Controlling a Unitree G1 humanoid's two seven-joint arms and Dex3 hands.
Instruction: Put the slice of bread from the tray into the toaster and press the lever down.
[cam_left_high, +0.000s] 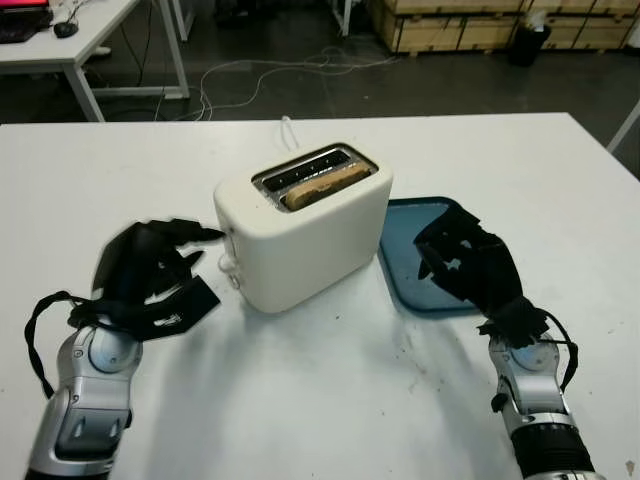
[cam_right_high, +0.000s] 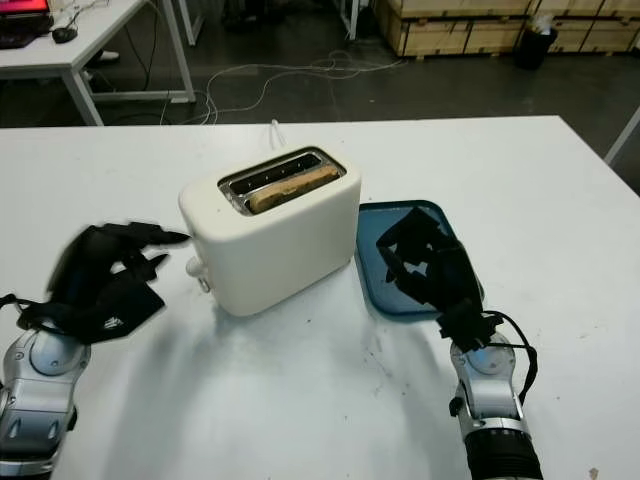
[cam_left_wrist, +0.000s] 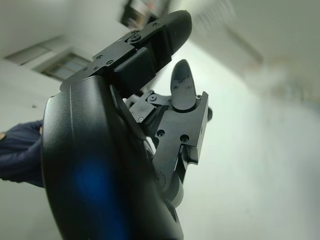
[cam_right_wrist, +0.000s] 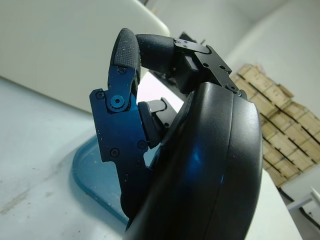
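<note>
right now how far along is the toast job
Done: the bread sits in the toaster slot, and the tray holds nothing. In hand: the left hand is beside the toaster's lever end, open. Left: only drawing the hands back; the lever looks pressed down. The right hand is over the tray.

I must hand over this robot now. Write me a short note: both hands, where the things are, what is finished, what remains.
Left hand: open, holding nothing, beside the lever end of the cream plastic toaster.
Right hand: holding nothing, fingers curled, over the blue plastic tray.
Brown slice of bread: in the toaster slot, top edge showing.
Done: bread loaded.
Left: only draw the hands back; the lever looks pressed down, hard to confirm.
</note>
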